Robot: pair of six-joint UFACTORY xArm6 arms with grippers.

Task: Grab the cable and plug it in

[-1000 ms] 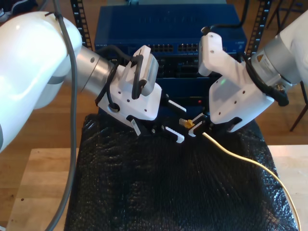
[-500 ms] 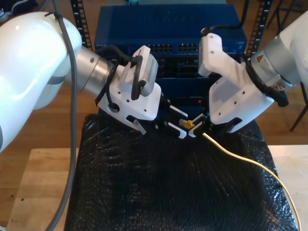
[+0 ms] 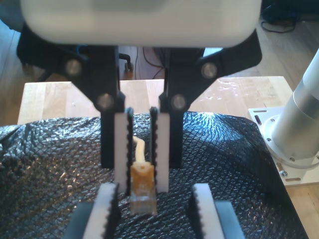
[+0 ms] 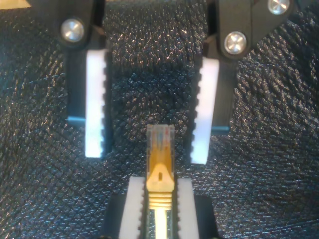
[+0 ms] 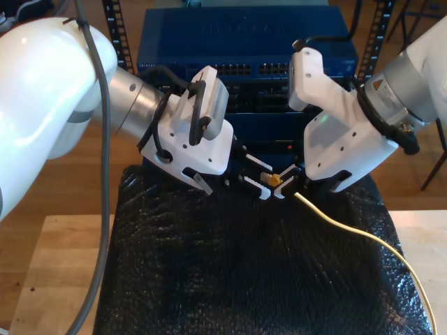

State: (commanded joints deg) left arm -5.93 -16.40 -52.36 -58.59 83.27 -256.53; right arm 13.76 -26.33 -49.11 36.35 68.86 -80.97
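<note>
The yellow cable [image 5: 349,227] trails from the exterior view's right across the black mat to its clear plug [image 5: 274,179]. My second gripper [image 5: 286,184], on the arm at the exterior view's right, is shut on the cable just behind the plug [image 4: 159,144], which sticks out past its fingers [image 4: 133,199]. My first gripper [image 5: 262,180], on the arm at the exterior view's left, faces it with its fingers [image 4: 94,114] open on either side of the plug tip, not touching. The first wrist view shows the plug [image 3: 142,191] held between the second gripper's pads [image 3: 121,149].
A blue network switch [image 5: 244,38] with a row of ports [image 5: 241,70] stands in a rack behind the grippers. A black textured mat [image 5: 244,279] covers a wooden table [image 5: 63,265]. A white arm base [image 3: 294,134] is bolted at the table edge.
My first gripper has stayed in place, bringing its open fingers closer together around the plug tip. The second gripper and cable have stayed still.
</note>
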